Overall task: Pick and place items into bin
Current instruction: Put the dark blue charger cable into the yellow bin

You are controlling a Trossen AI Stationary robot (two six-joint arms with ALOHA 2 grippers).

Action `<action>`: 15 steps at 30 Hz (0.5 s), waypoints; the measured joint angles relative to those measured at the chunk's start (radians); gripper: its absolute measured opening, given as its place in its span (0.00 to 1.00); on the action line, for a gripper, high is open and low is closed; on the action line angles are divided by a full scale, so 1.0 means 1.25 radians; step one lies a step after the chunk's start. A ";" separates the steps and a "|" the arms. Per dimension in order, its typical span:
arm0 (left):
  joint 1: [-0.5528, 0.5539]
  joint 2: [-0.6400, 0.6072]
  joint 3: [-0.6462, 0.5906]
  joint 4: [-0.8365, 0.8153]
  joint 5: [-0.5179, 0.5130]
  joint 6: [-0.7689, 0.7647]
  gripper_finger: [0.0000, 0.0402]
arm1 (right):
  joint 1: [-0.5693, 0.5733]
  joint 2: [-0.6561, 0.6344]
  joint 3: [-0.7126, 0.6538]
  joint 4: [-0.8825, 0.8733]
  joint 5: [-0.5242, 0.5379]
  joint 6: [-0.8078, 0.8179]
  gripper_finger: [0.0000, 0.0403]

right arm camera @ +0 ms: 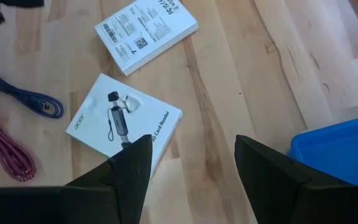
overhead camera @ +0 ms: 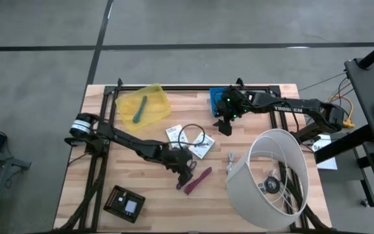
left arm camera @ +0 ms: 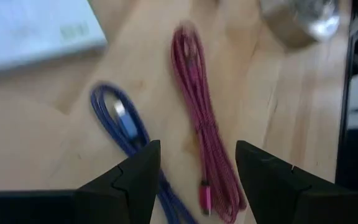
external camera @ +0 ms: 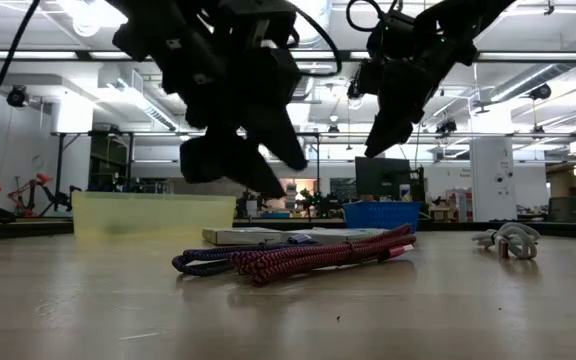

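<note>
The items lie scattered over the middle of the wooden surface (overhead camera: 141, 140). A magenta cable (overhead camera: 199, 179), bundled, sits beside a purple-blue cable (overhead camera: 182, 184), the two close together near the middle front. Just behind them are two white packets: one printed packet (overhead camera: 173, 132) and a second packet (overhead camera: 202, 147) showing a card reader on its face. A thin black loop of wire on the left arm hangs above that area. A coiled white-grey cable (overhead camera: 230, 158) rests near the rim of the big white lampshade (overhead camera: 273, 179), which lies on its side at the right front.

The left gripper (overhead camera: 186, 170) hangs right above the two cables with its fingers spread, nothing between them; in its wrist view the magenta cable shows in the gap. The right gripper (overhead camera: 224, 126) hovers in the air over the rear middle, fingers partly open and empty, just in front of the blue bin (overhead camera: 214, 100).

A yellow bin (overhead camera: 144, 106) stands at the rear left with a teal slim tool (overhead camera: 140, 109) lying inside it. A flat black square device (overhead camera: 124, 203) sits at the front left corner.
</note>
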State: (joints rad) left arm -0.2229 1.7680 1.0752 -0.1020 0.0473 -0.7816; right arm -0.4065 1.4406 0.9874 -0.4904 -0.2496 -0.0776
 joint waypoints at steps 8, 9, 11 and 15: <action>-0.003 0.052 0.007 -0.019 0.006 -0.019 0.48 | 0.000 0.000 0.000 0.002 0.000 -0.001 0.53; -0.003 0.059 0.007 -0.018 0.007 -0.021 0.48 | 0.000 0.000 0.000 0.002 0.000 -0.001 0.53; -0.006 0.069 0.006 -0.018 0.009 -0.021 0.48 | 0.000 0.000 0.000 0.002 0.000 -0.001 0.53; -0.007 0.089 0.006 -0.017 0.012 -0.059 0.48 | 0.000 0.000 0.000 0.003 0.000 -0.001 0.53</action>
State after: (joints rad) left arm -0.2322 1.8795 1.0821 -0.1234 0.0624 -0.8551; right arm -0.4065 1.4406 0.9871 -0.4870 -0.2498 -0.0787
